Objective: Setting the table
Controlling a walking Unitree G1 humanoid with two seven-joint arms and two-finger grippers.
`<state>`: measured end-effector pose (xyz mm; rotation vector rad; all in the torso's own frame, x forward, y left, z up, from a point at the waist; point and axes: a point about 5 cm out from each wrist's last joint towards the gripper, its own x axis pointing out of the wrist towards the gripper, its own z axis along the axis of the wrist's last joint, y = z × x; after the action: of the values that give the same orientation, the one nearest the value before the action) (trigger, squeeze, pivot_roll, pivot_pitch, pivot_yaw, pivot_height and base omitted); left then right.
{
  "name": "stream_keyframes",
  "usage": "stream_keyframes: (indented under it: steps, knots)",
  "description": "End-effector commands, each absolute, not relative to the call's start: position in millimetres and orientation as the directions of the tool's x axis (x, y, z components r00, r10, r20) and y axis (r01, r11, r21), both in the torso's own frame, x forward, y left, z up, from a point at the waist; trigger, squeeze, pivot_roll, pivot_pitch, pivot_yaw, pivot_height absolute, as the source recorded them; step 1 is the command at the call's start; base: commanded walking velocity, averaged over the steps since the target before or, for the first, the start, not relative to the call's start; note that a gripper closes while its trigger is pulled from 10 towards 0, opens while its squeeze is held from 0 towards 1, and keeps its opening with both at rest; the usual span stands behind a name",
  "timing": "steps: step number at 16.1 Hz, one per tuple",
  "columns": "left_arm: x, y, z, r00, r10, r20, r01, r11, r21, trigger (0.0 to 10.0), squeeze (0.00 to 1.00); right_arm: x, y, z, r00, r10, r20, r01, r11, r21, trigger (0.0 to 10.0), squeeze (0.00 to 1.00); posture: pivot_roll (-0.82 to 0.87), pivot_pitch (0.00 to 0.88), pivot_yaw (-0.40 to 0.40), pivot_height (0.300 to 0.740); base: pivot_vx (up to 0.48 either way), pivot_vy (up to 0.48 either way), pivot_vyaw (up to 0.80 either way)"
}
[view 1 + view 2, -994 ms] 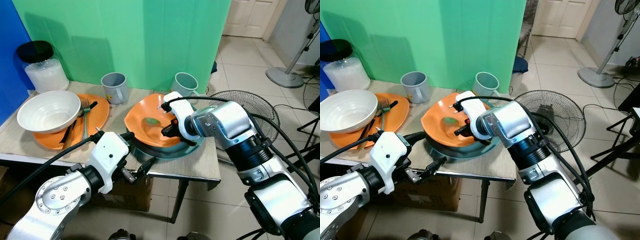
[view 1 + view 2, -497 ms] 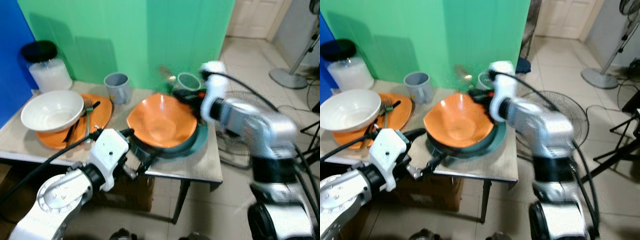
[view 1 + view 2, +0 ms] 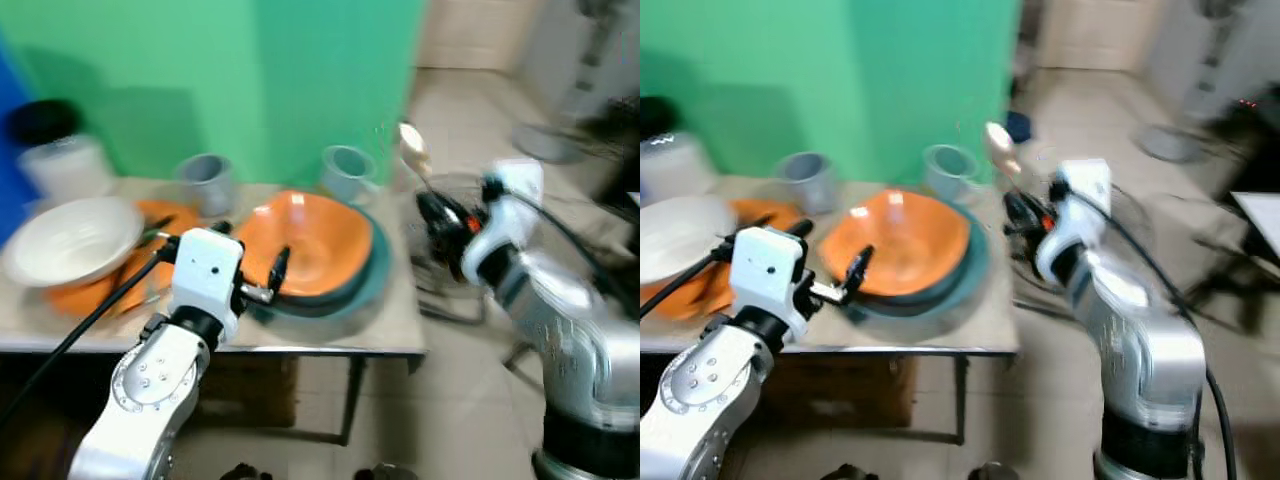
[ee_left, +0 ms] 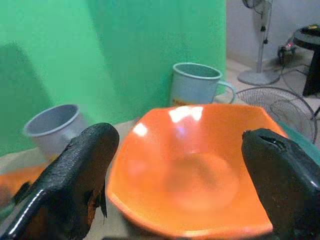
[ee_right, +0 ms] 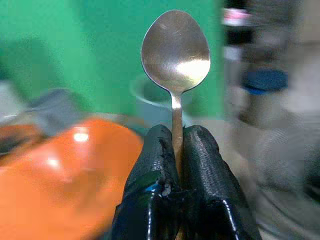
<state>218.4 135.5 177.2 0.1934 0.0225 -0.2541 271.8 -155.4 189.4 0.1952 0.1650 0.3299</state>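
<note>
Spoon [image 5: 175,55] stands upright, pinched by its handle in my right jaws [image 5: 177,137]. My left jaws [image 4: 180,150] are spread wide, the orange bowl [image 4: 192,182] just beyond them.

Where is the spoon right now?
The spoon is pinched upright in the right gripper, held up in the air off the table's right end, beside the orange bowl.

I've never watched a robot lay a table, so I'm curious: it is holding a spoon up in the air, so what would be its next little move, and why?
Probably bring the spoon back over the table and lower it beside the orange bowl. The right tool is shut on its handle, off past the table's edge, bowl end up.
</note>
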Motion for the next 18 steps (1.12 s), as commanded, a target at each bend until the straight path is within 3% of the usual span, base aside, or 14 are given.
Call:
stream_keyframes:
  steps: [1,2,9,14,18]
  knots:
    - [217,134,178,0.975,-0.220,-0.027,0.221,0.956,0.191,10.0,0.00,267,-160,196,0.956,0.278,-0.090,-0.259,0.948,0.186,10.0,0.00,-0.09,0.024,0.022,0.740,0.000,0.000,-0.79]
    - [217,137,179,0.982,-0.186,-0.019,0.186,0.964,0.188,10.0,0.00,265,-164,194,0.965,0.246,-0.094,-0.234,0.964,0.122,10.0,0.00,-0.09,0.024,0.025,0.740,0.000,0.000,-0.79]
    - [213,144,173,0.990,-0.135,-0.029,0.138,0.972,0.190,10.0,0.00,267,-168,189,0.985,0.152,-0.076,-0.145,0.985,0.093,10.0,0.00,-0.09,0.012,0.015,0.740,0.000,0.000,-0.78]
    - [215,145,171,0.995,-0.098,-0.015,0.099,0.978,0.185,10.0,0.00,263,-167,177,0.979,0.162,-0.127,-0.144,0.980,0.137,10.0,0.00,-0.09,0.004,0.022,0.740,0.000,0.000,-0.78]
    - [219,149,171,0.996,-0.092,-0.011,0.093,0.975,0.203,10.0,0.00,263,-167,171,0.976,0.147,-0.162,-0.137,0.988,0.074,10.0,0.00,-0.09,0.000,0.025,0.740,0.000,0.000,-0.79]
